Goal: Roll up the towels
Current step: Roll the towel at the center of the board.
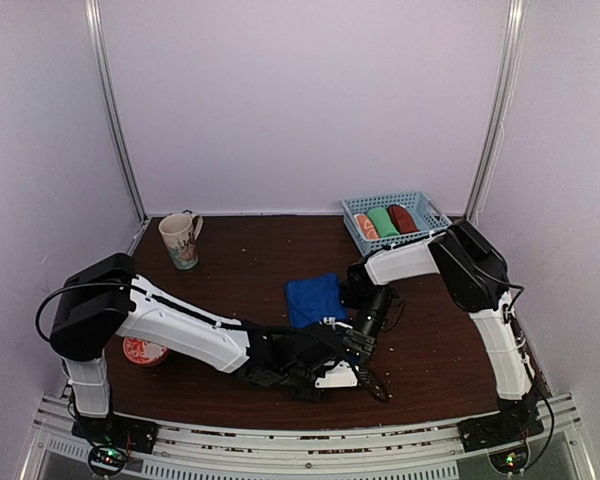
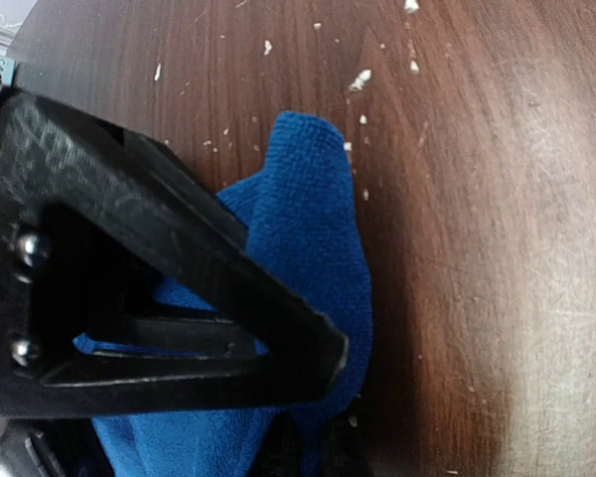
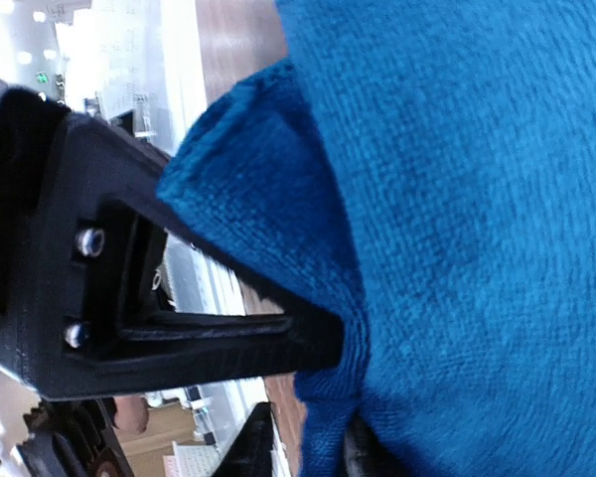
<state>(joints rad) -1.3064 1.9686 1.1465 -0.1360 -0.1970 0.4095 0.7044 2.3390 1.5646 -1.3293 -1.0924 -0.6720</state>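
The royal blue towel [image 1: 314, 298] lies partly folded on the brown table, its near edge lifted. My left gripper [image 1: 330, 345] is at its near edge; in the left wrist view it [image 2: 323, 397] is shut on a fold of the blue towel [image 2: 308, 229]. My right gripper [image 1: 366, 325] is at the towel's near right corner; in the right wrist view it [image 3: 343, 397] is partly open at the blue cloth [image 3: 457, 199]. The rust-brown towel [image 1: 403, 218] lies rolled in the blue basket [image 1: 432, 206].
The basket at the back right also holds a green rolled towel [image 1: 384, 221] and an orange-and-white one [image 1: 365, 226]. A mug [image 1: 181, 241] stands at the back left. A red round object [image 1: 143, 350] lies by the left arm. White crumbs dot the table [image 2: 497, 199].
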